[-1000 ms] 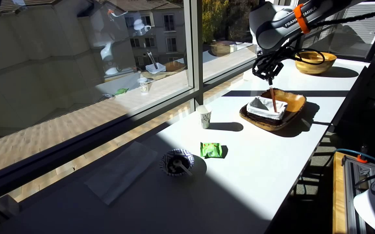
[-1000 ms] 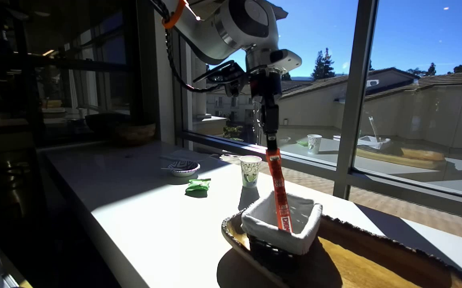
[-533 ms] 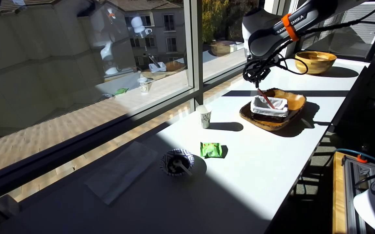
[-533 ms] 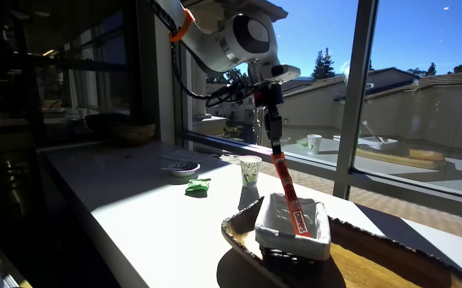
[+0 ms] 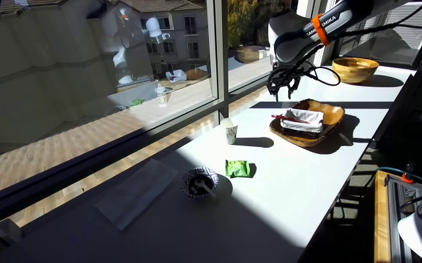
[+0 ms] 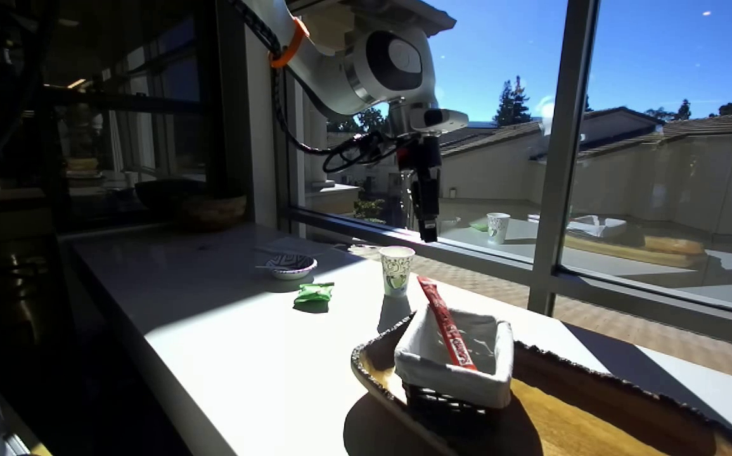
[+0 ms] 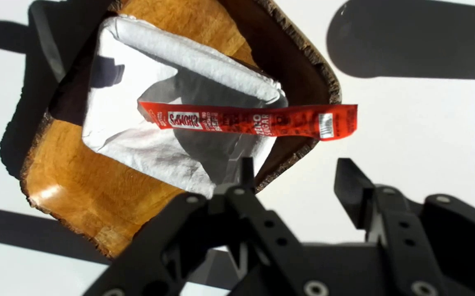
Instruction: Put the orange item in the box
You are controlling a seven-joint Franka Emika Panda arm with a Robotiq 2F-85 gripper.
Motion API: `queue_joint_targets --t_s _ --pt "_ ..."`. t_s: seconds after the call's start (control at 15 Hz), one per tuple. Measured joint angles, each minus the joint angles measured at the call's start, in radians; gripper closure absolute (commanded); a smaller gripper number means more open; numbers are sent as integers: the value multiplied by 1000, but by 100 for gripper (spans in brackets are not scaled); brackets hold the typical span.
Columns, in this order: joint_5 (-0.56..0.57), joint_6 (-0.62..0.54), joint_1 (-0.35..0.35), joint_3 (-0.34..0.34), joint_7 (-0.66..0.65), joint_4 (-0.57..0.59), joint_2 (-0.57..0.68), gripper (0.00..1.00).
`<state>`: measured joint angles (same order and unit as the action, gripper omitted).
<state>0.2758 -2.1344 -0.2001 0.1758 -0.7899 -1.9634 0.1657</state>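
Your pincer has its jaws wide apart, above the red stick; in wrist view you read CHOMPS toward nine o'clock, ZERO SUGAR near the middle

Lab or office, unclear which, robot arm, white table, large windows

In an exterior view we're gazing down the counter from high above one end; in an exterior view, lower, near the box, we're facing back; both are sharing the window edge; wrist view's peering down, close!
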Motion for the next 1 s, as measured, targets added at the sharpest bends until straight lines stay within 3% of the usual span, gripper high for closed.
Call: queue_joint_targets --t_s 0.13,0.4,0.6,0.8,1.0 --pt "5 38 2 4 39 -3 -33 1" --pt "126 98 22 -3 148 -65 -175 0" --pt "159 99 54 -53 215 -155 -323 0" --pt "75 124 100 -125 291 -237 -467 0" --pt "-77 261 145 -162 392 -250 -566 0"
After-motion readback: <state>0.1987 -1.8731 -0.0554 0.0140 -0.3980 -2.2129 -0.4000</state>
